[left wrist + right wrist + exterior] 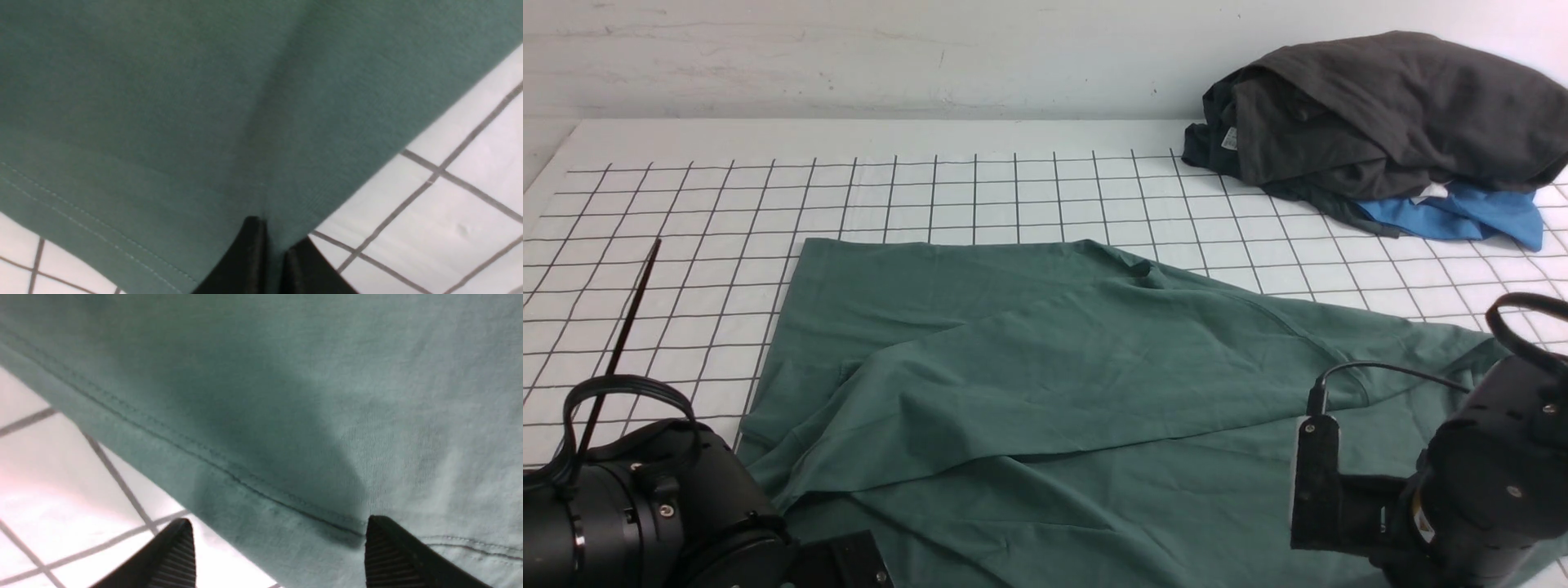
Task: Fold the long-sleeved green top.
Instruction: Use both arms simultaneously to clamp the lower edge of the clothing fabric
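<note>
1 dark heap (1388, 114) | 1 green top (1045, 384) | left pincer (274, 261) pinching it | right pincer (278, 555) spread wide

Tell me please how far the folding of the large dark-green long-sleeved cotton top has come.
Done: the top lies on the white gridded table cover, one flap laid diagonally across it. In hand: the left gripper is shut on fabric near a stitched hem; the right gripper is open over the hem, gripping nothing. Left: it is spread wide, so most folds remain.
</note>
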`<control>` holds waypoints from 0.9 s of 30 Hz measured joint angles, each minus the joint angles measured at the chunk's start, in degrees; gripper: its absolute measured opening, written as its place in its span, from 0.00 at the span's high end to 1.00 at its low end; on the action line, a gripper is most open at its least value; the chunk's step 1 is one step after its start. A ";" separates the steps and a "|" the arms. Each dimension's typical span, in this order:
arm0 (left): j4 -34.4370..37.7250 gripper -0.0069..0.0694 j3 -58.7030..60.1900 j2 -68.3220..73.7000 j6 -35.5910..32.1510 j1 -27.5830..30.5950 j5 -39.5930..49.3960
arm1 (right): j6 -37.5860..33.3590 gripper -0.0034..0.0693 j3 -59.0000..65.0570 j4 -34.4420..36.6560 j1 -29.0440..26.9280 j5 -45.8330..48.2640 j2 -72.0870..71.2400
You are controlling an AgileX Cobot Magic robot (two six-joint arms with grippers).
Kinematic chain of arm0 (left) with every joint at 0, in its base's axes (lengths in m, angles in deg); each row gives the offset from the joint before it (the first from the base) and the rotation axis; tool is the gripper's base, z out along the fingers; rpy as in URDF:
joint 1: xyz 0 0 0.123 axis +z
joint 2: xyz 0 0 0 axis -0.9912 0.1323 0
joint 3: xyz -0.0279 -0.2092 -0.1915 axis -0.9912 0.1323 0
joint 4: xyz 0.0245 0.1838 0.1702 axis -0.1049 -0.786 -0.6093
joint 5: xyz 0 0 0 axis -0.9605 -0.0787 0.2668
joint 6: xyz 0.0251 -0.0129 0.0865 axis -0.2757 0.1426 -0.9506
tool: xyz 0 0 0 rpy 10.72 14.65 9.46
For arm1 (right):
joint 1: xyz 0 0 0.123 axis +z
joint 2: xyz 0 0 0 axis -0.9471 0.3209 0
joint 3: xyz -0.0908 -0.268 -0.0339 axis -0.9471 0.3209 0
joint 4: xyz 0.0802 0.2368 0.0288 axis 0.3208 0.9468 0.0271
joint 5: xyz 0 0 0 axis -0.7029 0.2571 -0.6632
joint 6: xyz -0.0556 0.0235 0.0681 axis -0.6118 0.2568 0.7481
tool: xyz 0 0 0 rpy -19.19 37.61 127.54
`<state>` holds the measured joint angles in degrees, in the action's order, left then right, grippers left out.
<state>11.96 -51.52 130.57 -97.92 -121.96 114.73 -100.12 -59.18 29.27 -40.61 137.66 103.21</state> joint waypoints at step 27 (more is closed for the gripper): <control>-0.04 0.89 -1.06 -1.26 0.04 0.06 1.39 | -2.91 0.94 -2.96 4.40 0.00 -2.08 1.20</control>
<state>11.93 -52.58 129.31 -97.88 -121.90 116.12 -103.03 -62.14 33.67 -40.61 135.57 104.41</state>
